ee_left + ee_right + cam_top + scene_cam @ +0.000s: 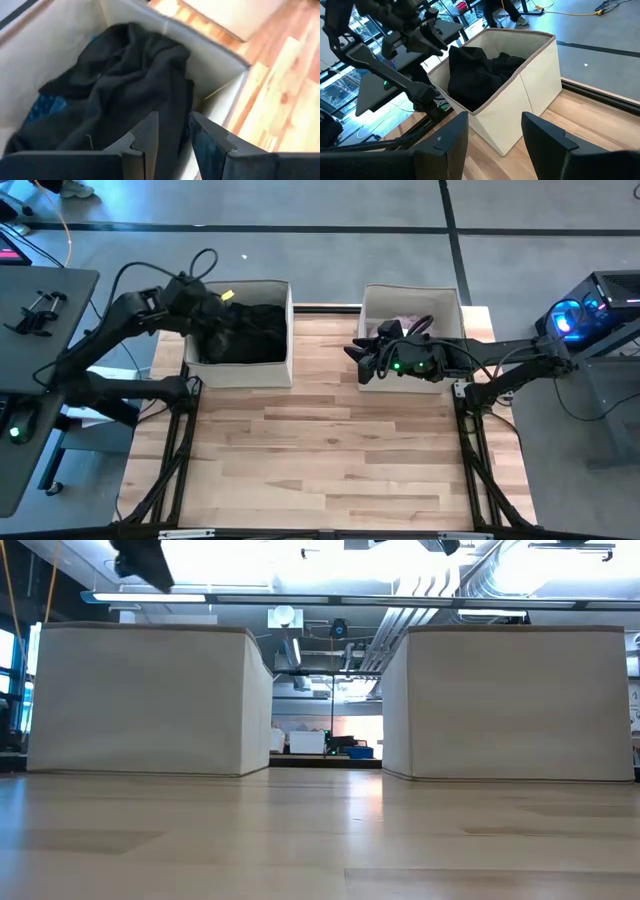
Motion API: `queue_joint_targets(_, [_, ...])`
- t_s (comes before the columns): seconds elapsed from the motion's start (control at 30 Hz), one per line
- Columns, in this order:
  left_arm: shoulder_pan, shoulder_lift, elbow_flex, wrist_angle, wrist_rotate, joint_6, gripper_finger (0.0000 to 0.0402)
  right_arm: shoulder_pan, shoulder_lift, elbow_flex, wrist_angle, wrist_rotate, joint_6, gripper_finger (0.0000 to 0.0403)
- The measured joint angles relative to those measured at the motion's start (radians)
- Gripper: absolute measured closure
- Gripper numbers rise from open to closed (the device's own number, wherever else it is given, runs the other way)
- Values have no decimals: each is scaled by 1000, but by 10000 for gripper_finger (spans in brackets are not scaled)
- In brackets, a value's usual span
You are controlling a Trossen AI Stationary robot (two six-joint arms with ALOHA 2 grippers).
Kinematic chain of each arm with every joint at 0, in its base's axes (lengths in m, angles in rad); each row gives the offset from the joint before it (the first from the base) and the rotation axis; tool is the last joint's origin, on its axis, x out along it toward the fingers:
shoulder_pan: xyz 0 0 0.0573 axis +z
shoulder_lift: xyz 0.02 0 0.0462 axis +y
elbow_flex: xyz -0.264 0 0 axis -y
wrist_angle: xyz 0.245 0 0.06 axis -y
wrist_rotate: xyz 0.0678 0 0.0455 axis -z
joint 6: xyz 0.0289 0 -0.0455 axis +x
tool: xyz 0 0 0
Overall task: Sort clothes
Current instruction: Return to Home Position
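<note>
A black garment [245, 330] lies heaped in the left beige bin [291, 340], draped up to the rim of its wall [480, 75]. A dark blue patterned piece [47, 107] shows beneath it. My left gripper [172, 135] hovers open above this bin [222, 310], with nothing between its fingers. A pale pink cloth [405, 323] lies in the right bin [365, 305], mostly hidden by my right arm. My right gripper [352, 352] hangs open at that bin's left wall, empty [492, 145].
The two bins stand side by side at the table's far edge, with a gap [325, 755] between them. Bare wooden tabletop [330, 450] stretches from the bins to the near edge. A desk with gear [40, 310] stands off the table's left.
</note>
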Motion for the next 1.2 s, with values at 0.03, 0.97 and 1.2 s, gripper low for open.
queue_joint_targets(0.03, [7,-16,-27,9,-6,-15,300,0,0,0,0,0,0,229])
queue_joint_targets(0.97, [231,621,-374,263,-125,-48,300,0,0,0,0,35,30,229])
queue_joint_targets(1.2, [232,650,-364,269,-137,11,300,0,0,0,0,12,36,229])
